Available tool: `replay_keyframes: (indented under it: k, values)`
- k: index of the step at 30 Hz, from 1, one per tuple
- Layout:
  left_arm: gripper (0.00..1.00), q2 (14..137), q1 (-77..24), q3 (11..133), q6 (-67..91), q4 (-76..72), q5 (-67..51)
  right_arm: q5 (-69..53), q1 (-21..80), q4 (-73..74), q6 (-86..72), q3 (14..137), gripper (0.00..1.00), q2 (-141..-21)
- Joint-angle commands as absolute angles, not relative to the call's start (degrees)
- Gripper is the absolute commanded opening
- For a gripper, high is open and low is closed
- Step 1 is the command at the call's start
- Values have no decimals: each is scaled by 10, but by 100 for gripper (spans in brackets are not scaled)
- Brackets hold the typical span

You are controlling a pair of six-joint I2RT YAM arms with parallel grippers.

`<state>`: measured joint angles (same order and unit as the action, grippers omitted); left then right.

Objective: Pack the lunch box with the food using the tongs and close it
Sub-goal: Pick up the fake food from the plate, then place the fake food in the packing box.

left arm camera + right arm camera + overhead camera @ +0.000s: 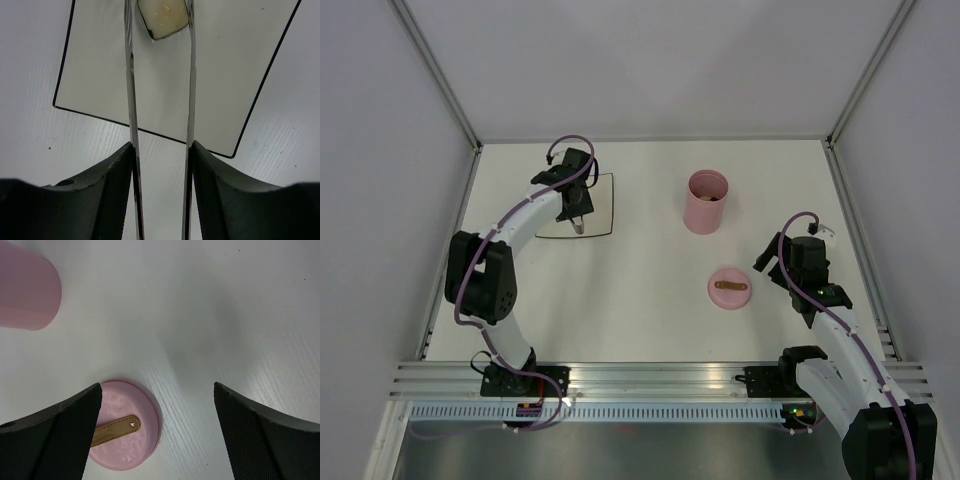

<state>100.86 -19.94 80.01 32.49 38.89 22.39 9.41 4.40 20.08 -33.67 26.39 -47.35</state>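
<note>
Pink lunch box (706,205), pink lid (717,296) — brown handle (730,286), white plate (215,75) — black rim (262,90), silvery tongs (131,100)

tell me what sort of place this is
Most likely a robot test cell, not a kitchen: a white table boxed in by blank panels, two arms bolted to an aluminium rail, with a plate and pink lunch box set out.

At the upper left the left gripper (577,208) hangs over the plate (601,212), with a short grey end of the tongs (579,227) poking out below it. Right of centre the box (706,202) stands upright and open. Its lid (729,289) lies flat on the table (650,320) just below, handle up. The right gripper (785,258) sits right of the lid, apart from it.
</note>
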Motion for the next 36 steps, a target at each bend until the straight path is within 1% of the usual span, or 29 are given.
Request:
replay_keyframes:
  k: [1, 6, 12, 18, 21, 22, 24, 25, 28, 31, 34, 36]
  values:
    - [54, 1019, -199, 831, 345, 375, 230, 108, 47, 181, -330, 262, 98, -475]
    - [47, 1022, -199, 831, 349, 376, 229, 111, 47, 181, -329, 261, 98, -475]
    - [34, 998, -200, 831, 339, 375, 220, 111, 47, 182, -330, 261, 98, -474]
    - [28, 945, -215, 849, 293, 378, 202, 116, 47, 186, -344, 264, 98, -474]
    - [28, 934, -231, 890, 247, 390, 142, 148, 45, 213, -382, 269, 98, -486]
    - [28, 938, -238, 934, 237, 404, 133, 151, 43, 219, -390, 273, 98, -491]
    - [28, 958, -277, 986, 195, 451, 136, 144, 36, 225, -408, 277, 98, -511]
    - [28, 967, -293, 1040, 180, 464, 145, 140, 33, 225, -412, 277, 98, -519]
    - [28, 996, -353, 1134, 139, 498, 148, 129, 30, 224, -425, 278, 98, -524]
    - [29, 1012, -392, 1199, 134, 502, 106, 132, 28, 231, -436, 278, 98, -505]
    - [29, 1030, -418, 1239, 133, 501, 79, 141, 27, 246, -439, 275, 98, -474]
    - [29, 1040, -430, 1245, 134, 499, 55, 153, 27, 263, -437, 275, 98, -448]
